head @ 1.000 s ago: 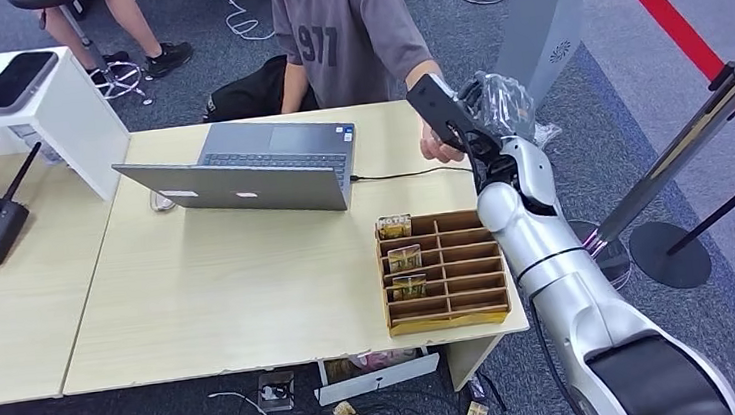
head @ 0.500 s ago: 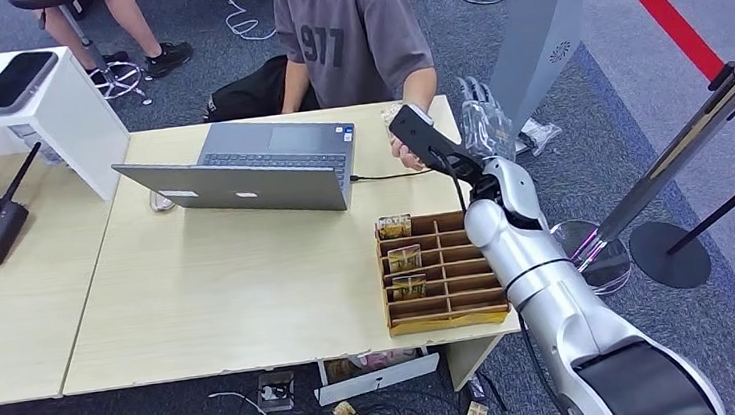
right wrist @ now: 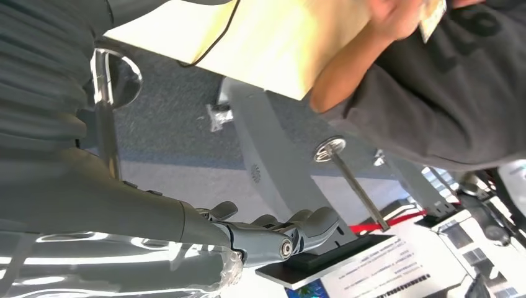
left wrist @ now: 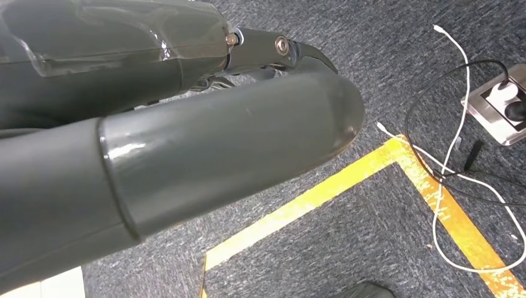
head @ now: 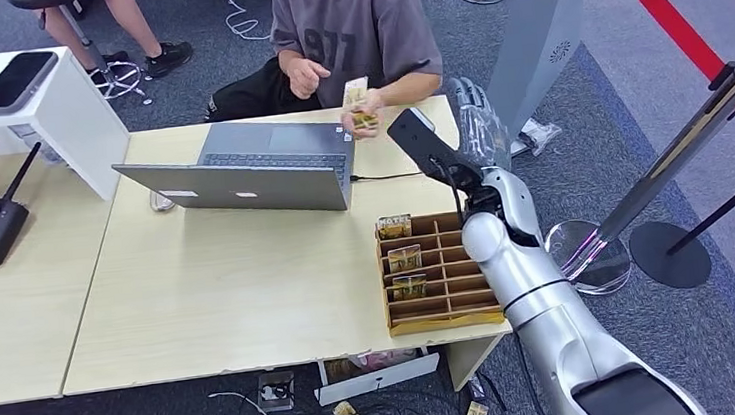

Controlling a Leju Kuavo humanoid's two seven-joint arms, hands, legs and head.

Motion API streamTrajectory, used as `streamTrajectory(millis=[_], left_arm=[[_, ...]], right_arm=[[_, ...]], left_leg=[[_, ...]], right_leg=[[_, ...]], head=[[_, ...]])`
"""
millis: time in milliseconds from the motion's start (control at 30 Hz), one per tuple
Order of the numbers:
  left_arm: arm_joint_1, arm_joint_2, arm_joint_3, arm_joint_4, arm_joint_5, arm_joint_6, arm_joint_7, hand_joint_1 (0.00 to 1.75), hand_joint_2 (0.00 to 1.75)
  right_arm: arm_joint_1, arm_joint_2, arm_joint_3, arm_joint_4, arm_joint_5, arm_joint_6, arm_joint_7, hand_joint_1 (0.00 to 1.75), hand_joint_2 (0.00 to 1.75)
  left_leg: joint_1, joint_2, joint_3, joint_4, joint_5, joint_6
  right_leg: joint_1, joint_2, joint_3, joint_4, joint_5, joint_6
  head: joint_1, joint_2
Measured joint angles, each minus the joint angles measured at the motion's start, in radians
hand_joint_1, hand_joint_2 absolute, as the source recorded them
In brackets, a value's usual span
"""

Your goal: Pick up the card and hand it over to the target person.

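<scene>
- The card (head: 355, 93) sits top centre of the head view, held in the person's hand (head: 366, 119).
- The right robot hand (head: 477, 123), upper right of centre above the bench (head: 229, 280), is empty, fingers spread.
- The left robot hand (left wrist: 186, 124): cannot tell its state.

Laptop (head: 255, 167) left of card tray (head: 439, 271) on table (head: 219, 281), person (head: 353, 28) behind, perhaps seated

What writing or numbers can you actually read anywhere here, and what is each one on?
"977", partly creased: on the front of the person's grey T-shirt.
"HOTEL", barely legible: on the card at the far end of the wooden card tray.
Printed sign in the right wrist view: too blurred to read.
</scene>
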Motion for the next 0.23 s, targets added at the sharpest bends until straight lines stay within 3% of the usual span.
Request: streamTrajectory(millis=[233], left_arm=[[0.003,0.001,0.043,0.001,0.018,0.006,0.005,0.0,0.0]], right_arm=[[0.207,-0.089,-0.062,-0.317,-0.24,-0.017,0.001,0.0,1.75]], left_leg=[[0.0,-0.003,0.0,-0.001,0.001,0.0]], right_leg=[[0.0,-0.003,0.001,-0.002,0.001,0.0]], head=[[0.0,0.0]])
